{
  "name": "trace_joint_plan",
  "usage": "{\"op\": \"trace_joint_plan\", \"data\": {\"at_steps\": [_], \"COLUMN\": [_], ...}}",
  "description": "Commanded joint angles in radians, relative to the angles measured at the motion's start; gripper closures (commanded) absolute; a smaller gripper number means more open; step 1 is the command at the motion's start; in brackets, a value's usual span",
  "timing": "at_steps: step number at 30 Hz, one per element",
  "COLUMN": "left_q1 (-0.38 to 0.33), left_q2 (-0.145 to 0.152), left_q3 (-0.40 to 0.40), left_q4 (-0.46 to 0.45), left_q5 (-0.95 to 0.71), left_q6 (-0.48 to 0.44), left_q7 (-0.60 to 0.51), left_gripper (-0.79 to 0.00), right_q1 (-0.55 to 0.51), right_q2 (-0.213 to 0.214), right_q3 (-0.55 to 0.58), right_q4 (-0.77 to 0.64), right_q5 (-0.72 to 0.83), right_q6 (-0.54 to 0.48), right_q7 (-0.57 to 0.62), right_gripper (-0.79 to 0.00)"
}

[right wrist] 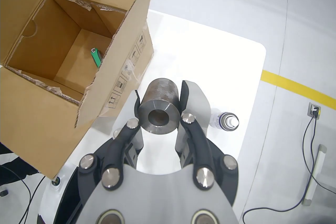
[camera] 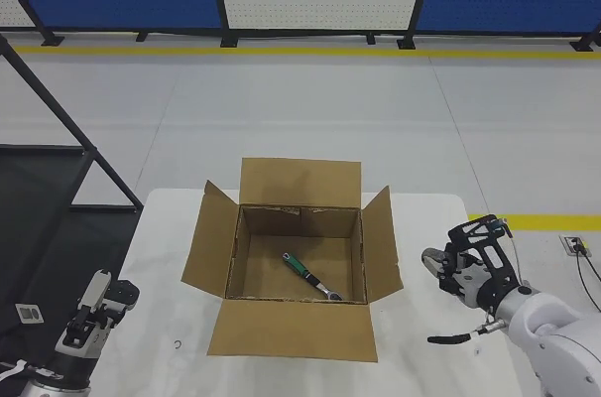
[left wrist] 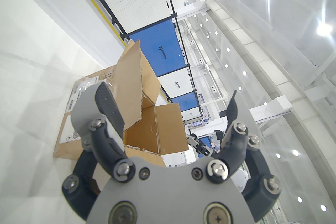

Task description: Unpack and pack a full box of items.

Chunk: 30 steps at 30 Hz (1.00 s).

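Worktop point(camera: 424, 216) bearing the open box point(camera: 293, 330), flaps spread. The right end effector point(right wrist: 159, 96), just beside the box's right flap, clamps a steel cylinder point(right wrist: 160, 110) by its round side. The left end effector point(left wrist: 168, 101) stands wide and unladen. Advisable: keep the cylinder level and clear of the flap edge. The right wrist view adds an upright spray can point(right wrist: 224, 121). The top view gives the whole ratchet point(camera: 305, 275) on the box floor.

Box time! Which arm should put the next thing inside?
Right. The right fingers grip a metal cylinder beside the box; the left fingers are open and empty.
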Motion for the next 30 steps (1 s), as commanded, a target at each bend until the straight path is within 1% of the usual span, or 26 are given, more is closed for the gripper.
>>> {"op": "trace_joint_plan", "data": {"at_steps": [1,13,14,16,20,22,25,28,30], "left_q1": [0.0,0.0,0.0,0.0,0.0,0.0,0.0,0.0,0.0], "left_q2": [0.0,0.0,0.0,0.0,0.0,0.0,0.0,0.0,0.0], "left_q3": [0.0,0.0,0.0,0.0,0.0,0.0,0.0,0.0,0.0], "left_q4": [0.0,0.0,0.0,0.0,0.0,0.0,0.0,0.0,0.0], "left_q5": [0.0,0.0,0.0,0.0,0.0,0.0,0.0,0.0,0.0], "left_q6": [0.0,0.0,0.0,0.0,0.0,0.0,0.0,0.0,0.0], "left_q7": [0.0,0.0,0.0,0.0,0.0,0.0,0.0,0.0,0.0], "left_gripper": [-0.785,-0.785,-0.785,-0.785,-0.785,-0.785,-0.785,-0.785,-0.785], "right_q1": [0.002,0.002,0.0,-0.018,-0.023,-0.001,0.064,0.162,0.241], "right_q2": [0.0,0.0,0.0,-0.001,0.002,0.003,0.004,0.004,0.002], "right_q3": [0.0,0.0,0.0,0.008,0.018,0.004,-0.042,-0.126,-0.213], "right_q4": [0.002,0.002,0.001,-0.006,-0.067,-0.091,-0.109,-0.106,-0.097], "right_q5": [0.0,0.0,0.004,0.033,-0.004,-0.012,-0.024,-0.061,-0.102], "right_q6": [0.0,0.0,0.0,-0.023,-0.035,-0.033,-0.041,-0.052,-0.054], "right_q7": [0.001,0.001,-0.01,-0.083,-0.144,-0.161,-0.153,-0.099,-0.049], "right_gripper": [0.0,0.0,0.0,0.0,0.0,0.0,0.0,0.0,0.0]}}
